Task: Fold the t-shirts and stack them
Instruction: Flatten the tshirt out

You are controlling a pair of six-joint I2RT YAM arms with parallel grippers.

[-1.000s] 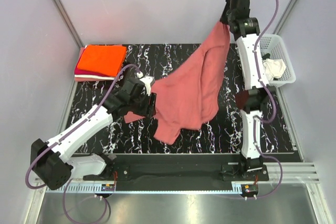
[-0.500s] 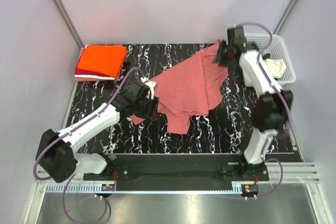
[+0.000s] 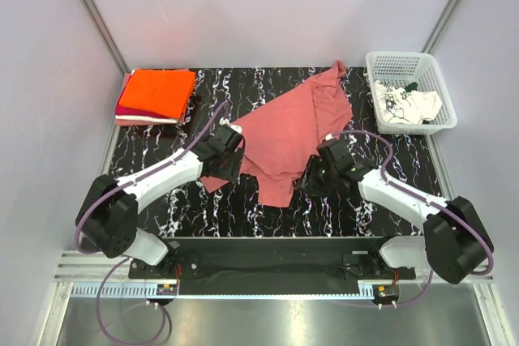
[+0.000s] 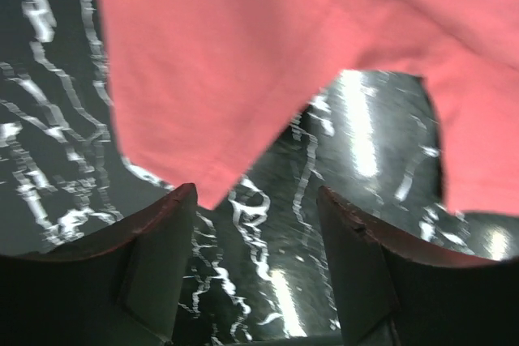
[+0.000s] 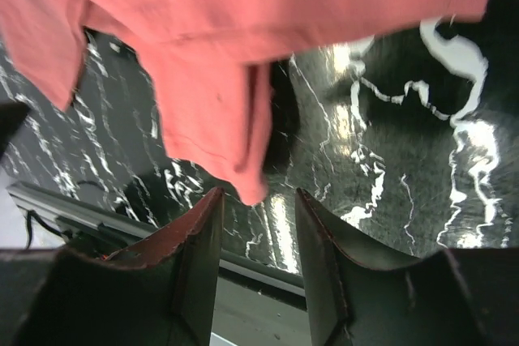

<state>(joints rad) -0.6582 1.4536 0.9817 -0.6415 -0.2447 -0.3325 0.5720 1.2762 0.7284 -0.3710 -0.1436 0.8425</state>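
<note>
The dusty rose-red t-shirt lies spread and crumpled on the black marbled table, one end reaching the far edge. My left gripper is open at the shirt's left corner; in the left wrist view the cloth lies just beyond the empty fingers. My right gripper is open beside the shirt's near right edge; in the right wrist view a hanging flap ends just ahead of the fingers. Folded orange and magenta tees are stacked at the far left. A white printed tee lies in the basket.
The white mesh basket stands at the far right corner of the table. Grey walls close in the sides and back. The black rail with the arm bases runs along the near edge.
My right gripper has let go of the rose-red shirt, and the arm swung from high at the far right down to the shirt's near right edge. The shirt dropped flat. The left gripper came down a little and tilted.
</note>
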